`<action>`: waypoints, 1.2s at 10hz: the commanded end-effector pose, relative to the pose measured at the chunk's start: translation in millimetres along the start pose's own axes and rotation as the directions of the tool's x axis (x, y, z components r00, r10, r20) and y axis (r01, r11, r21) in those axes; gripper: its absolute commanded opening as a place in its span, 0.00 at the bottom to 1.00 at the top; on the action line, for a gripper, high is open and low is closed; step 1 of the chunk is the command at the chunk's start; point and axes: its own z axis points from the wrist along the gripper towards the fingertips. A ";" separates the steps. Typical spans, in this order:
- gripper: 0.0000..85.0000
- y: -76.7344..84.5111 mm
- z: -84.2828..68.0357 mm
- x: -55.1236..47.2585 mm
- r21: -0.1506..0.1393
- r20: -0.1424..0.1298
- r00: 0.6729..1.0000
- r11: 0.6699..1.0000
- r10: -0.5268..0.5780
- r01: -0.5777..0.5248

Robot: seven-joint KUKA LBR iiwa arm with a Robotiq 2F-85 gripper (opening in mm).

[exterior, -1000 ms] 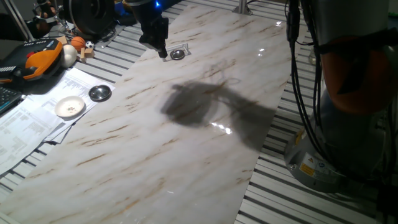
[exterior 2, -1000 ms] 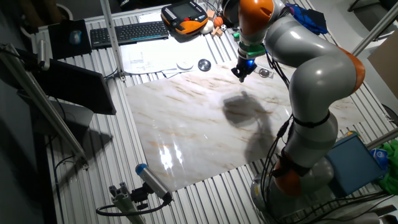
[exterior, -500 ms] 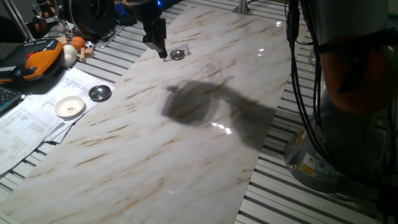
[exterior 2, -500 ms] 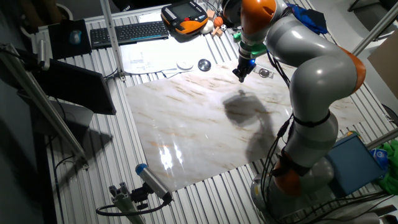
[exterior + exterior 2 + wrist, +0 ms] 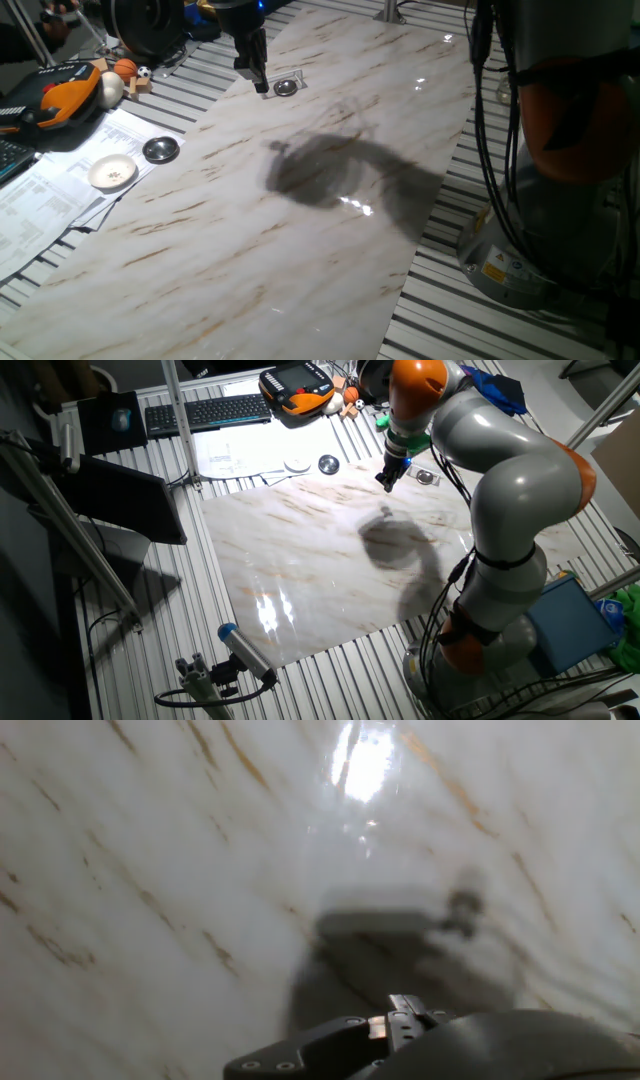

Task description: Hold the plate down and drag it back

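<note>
Since a second ago my hand [image 5: 262, 86] has stayed close to the small round dark grey metallic plate [image 5: 286, 87], just to its right on the marble bench [image 5: 300, 230]. Nothing is pressed or dragged yet. Whether the fingers are together, I cannot tell.

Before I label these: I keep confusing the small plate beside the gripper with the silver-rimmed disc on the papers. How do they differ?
The plate is smaller than the silver-rimmed disc. The plate lies on the marble slab beside the gripper; the silver-rimmed disc sits off it, by the white dish. Both are round, dark and shiny.
</note>
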 end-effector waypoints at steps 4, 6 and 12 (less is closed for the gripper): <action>0.00 0.1 -0.8 0.1 0.073 -0.024 0.999 0.996 -0.041 0.043; 0.00 0.1 -0.8 0.1 0.087 -0.019 0.999 0.995 -0.039 0.040; 0.00 -57.1 20.7 -20.1 0.155 0.031 0.995 0.984 -0.092 0.087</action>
